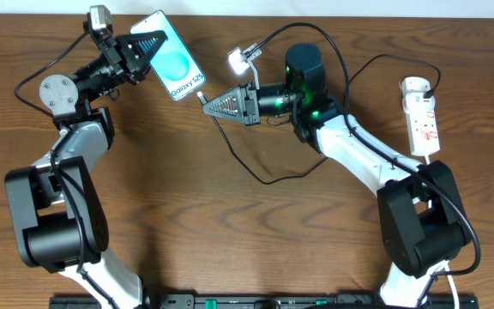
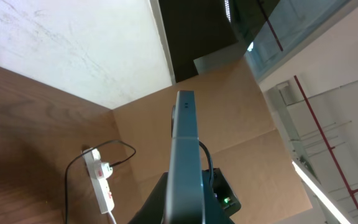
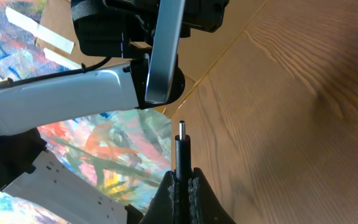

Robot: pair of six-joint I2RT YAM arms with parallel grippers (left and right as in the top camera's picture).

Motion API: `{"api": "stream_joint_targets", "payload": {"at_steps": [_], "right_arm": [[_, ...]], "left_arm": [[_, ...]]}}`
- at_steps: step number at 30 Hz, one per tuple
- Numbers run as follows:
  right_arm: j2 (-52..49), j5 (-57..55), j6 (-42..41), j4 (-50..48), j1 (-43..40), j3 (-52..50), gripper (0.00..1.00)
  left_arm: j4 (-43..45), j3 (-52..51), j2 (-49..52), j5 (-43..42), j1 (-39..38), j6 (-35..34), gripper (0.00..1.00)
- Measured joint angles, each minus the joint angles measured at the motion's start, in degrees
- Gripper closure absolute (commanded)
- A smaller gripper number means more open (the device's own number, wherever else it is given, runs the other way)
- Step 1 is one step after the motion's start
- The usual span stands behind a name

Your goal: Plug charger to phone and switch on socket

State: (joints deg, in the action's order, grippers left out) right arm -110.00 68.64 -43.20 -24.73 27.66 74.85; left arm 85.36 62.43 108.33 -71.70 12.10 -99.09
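My left gripper (image 1: 147, 46) is shut on one end of the phone (image 1: 175, 57), which it holds off the table with the turquoise screen facing up. In the left wrist view the phone (image 2: 186, 155) shows edge-on between the jaws. Just right of it, my right gripper (image 1: 210, 103) is shut on the charger's connector tip (image 1: 201, 97). The tip (image 3: 181, 144) points at the phone's lower edge (image 3: 165, 56) with a small gap between them. The charger's thin black cable (image 1: 268, 179) loops across the table towards the white socket (image 1: 421, 117) at the far right.
A dark cylindrical wrist joint is part of the right arm. The socket's thick white cord (image 1: 442, 163) runs down past the right arm's base. The left arm's white link (image 3: 61, 93) shows behind the phone in the right wrist view.
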Motion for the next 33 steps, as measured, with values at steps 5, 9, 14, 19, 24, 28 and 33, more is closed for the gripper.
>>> {"api": "stream_joint_targets", "payload": {"at_steps": [5, 9, 14, 19, 24, 28, 33], "right_arm": [[0.00, 0.04, 0.00, -0.04, 0.48, 0.00, 0.99], [0.00, 0.20, 0.00, -0.07, 1.03, 0.00, 0.99], [0.00, 0.39, 0.00, -0.22, 1.07, 0.00, 0.99], [0.00, 0.66, 0.02, -1.14, 1.07, 0.00, 0.99], [0.00, 0.85, 0.02, -1.27, 1.07, 0.00, 0.99], [0.00, 0.85, 0.02, -1.25, 1.07, 0.00, 0.99], [0.00, 0.85, 0.02, -1.25, 1.07, 0.00, 0.99]], "left_arm": [[-1.03, 0.00, 0.00, 0.00, 0.00, 0.59, 0.93], [-1.64, 0.00, 0.02, 0.00, 0.00, 1.60, 0.93], [-1.77, 0.00, 0.02, 0.00, -0.26, 2.08, 0.93], [-2.62, 0.00, 0.02, 0.00, -0.72, 3.04, 0.93], [-5.88, 0.00, 0.02, -0.04, -0.87, 3.41, 0.93], [-5.97, 0.00, 0.02, -0.20, -0.87, 3.56, 0.93], [-6.16, 0.00, 0.02, -0.39, -0.87, 3.56, 0.93]]}}
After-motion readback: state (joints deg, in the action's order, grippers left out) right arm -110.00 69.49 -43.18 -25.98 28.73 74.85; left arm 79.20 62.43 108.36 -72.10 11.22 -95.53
